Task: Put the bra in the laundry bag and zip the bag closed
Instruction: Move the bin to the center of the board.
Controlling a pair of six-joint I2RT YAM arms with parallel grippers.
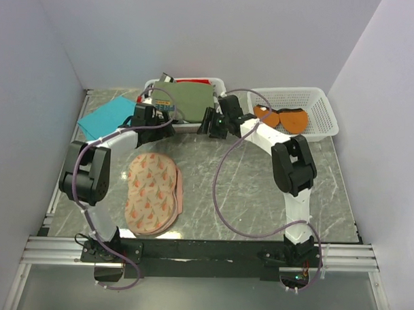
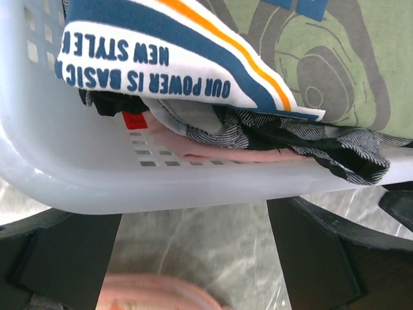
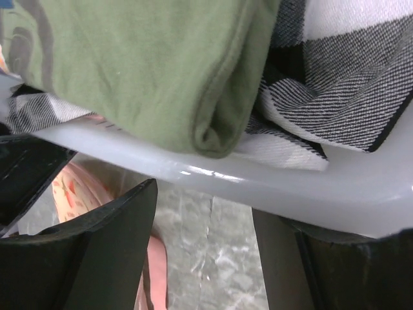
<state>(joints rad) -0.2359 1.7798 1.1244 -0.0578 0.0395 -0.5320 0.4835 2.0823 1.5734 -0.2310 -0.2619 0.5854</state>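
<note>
Noting positions: the bra (image 1: 283, 118) lies in the white mesh basket (image 1: 323, 104) at the far right, its two cups side by side. It is well apart from the laundry bag (image 1: 152, 192), which lies flat on the table beside the left arm. Whether the bag's zip is open cannot be told.

Left gripper (image 1: 152, 116): jaws spread wide and empty, facing the front wall of the clothes basket (image 2: 97, 174). Right gripper (image 1: 210, 122): jaws parted with nothing between them, at the same basket's rim, under the olive-green garment (image 1: 190, 98).

Handling, as a judgement:
- The bra is probably light and soft, with springy moulded cups that hold their shape.
- Its straps are too fine to make out and could snag in the mesh.
- The best hold looks like the bridge between the cups, or one cup's edge; a strap would let the rest dangle.
- It should be lifted straight up and clear of the basket wall.
</note>
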